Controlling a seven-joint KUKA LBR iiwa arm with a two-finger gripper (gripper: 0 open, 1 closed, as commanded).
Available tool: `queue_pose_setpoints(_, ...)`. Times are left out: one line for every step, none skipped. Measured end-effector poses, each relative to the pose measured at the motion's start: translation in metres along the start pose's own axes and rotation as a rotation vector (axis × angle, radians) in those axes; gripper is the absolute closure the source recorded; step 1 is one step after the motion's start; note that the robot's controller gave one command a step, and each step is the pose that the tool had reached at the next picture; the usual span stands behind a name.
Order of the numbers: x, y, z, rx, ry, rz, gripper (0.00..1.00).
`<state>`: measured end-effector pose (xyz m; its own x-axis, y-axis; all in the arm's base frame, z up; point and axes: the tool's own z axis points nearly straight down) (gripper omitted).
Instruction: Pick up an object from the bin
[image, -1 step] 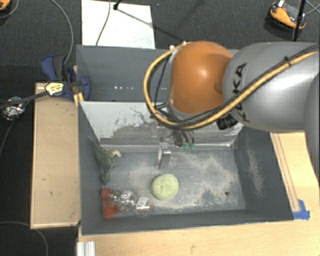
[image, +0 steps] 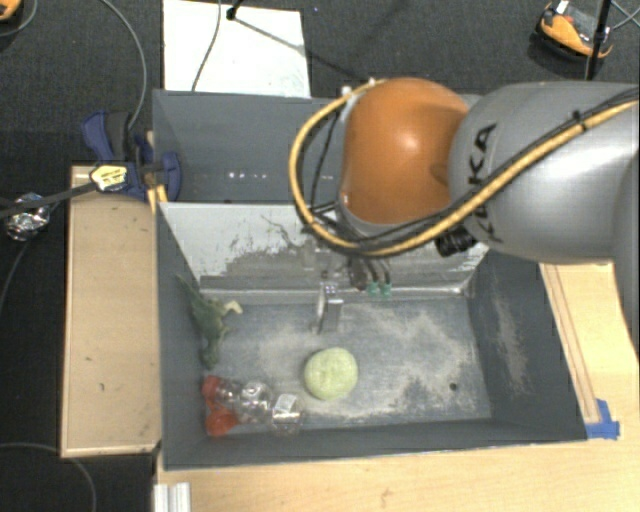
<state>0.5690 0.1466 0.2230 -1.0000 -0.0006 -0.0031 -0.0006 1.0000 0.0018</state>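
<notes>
**Operator:** Where is the gripper stationed, and why there?

**Technician:** The gripper (image: 327, 315) hangs over the middle of the grey bin (image: 520, 345), just behind the pale green ball (image: 331, 373) and apart from it. The ball lies alone on open floor, so it is probably the easiest pick.

**Operator:** Jaw state?

**Technician:** Cannot be told. The green toy dinosaur (image: 210, 322) and the clear plastic piece with red parts (image: 240, 402) lie by the left wall, where access looks tighter.

Arm (image: 560, 170) cut off at right edge; orange cover (image: 400, 150) hides bin (image: 350, 445) back wall middle; red-clear clutter (image: 240, 405) indistinct.
</notes>
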Motion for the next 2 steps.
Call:
queue_pose_setpoints(0.018,-0.017,0.032,-0.001,-0.003,-0.077,0.0)
queue_pose_setpoints(0.021,-0.051,0.077,0.0,-0.003,-0.238,0.0)
